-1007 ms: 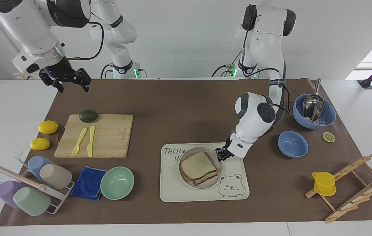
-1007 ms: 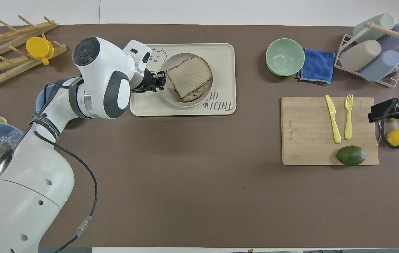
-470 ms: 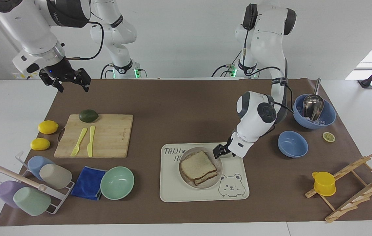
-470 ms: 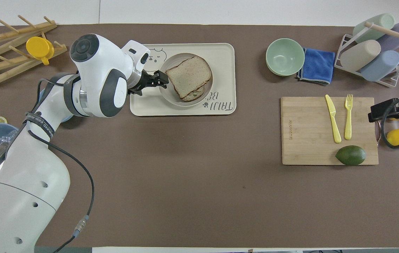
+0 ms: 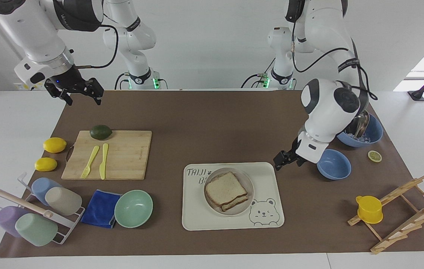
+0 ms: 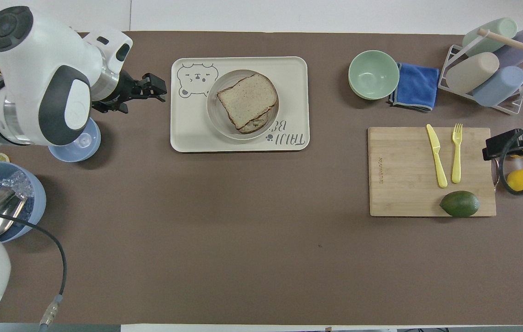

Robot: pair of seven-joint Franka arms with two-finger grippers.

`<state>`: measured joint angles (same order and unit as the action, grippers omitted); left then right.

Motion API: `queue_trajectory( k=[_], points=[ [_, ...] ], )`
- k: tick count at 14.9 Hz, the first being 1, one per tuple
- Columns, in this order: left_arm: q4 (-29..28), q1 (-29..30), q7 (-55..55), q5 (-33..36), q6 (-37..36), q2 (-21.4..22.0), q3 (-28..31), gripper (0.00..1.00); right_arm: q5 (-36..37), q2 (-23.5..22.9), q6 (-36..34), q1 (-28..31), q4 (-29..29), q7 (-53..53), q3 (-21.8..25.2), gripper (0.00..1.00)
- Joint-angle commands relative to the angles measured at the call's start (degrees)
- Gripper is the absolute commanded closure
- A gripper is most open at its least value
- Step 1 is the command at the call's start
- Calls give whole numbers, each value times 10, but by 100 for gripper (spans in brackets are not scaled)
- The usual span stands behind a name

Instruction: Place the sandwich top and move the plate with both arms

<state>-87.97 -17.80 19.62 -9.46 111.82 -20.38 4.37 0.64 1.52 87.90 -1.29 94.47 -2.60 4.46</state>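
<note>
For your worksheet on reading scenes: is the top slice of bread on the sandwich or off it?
On. The top slice lies flat on the lower slice in the plate, slightly askew. The left gripper hangs beside the tray, holding nothing.

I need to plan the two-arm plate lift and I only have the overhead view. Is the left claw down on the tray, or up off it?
Observer: Up. In the facing view the left claw hangs over the brown mat beside the bear-printed tray, touching nothing.
Operator: And the right claw? I only see a bit of it at my picture's edge.
Observer: The right claw is raised over the mat's corner at the right arm's end, open and empty. That arm waits.
Operator: Does the left arm hide anything from me?
Observer: Yes, a yellow cup sitting on the wooden rack.
</note>
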Motion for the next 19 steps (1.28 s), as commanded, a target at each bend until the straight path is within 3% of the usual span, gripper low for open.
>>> queue_trajectory(
  k=[1,4,9,15,19],
  points=[
    [-12,8,-12,53,-47,43,-2,0,2,1,-4,2,0,11,-1,0],
    [-13,26,-47,79,-79,73,-2,0,2,1,-4,1,0,12,-2,0],
    [-26,94,-199,81,-177,152,-2,0,2,1,-4,2,0,12,-1,0],
    [-46,88,-204,111,-250,215,-3,0,2,1,-4,2,0,12,-2,0],
    [-55,87,-199,111,-238,228,-6,0,2,1,-4,2,0,12,-1,0]
  ],
)
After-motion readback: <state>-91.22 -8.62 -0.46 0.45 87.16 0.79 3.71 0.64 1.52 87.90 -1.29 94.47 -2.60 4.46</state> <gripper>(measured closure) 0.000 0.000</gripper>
